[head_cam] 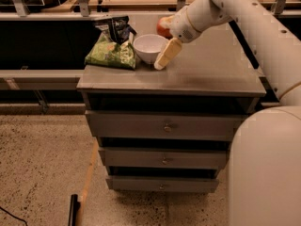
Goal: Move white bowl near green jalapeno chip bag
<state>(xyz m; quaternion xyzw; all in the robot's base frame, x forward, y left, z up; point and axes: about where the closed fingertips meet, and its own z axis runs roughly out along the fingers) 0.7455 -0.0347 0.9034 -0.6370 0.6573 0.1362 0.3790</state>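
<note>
The white bowl sits upright on the grey cabinet top, its left side right beside the green jalapeno chip bag, which lies at the top's back left corner with its dark top pointing back. My gripper reaches in from the upper right and is low against the bowl's right rim, close to the cabinet top. It is open and no longer holds the bowl.
A red-orange apple sits behind the bowl, partly hidden by my wrist. The cabinet has three drawers below. A dark counter and railing run behind it. My arm crosses the right side of the top.
</note>
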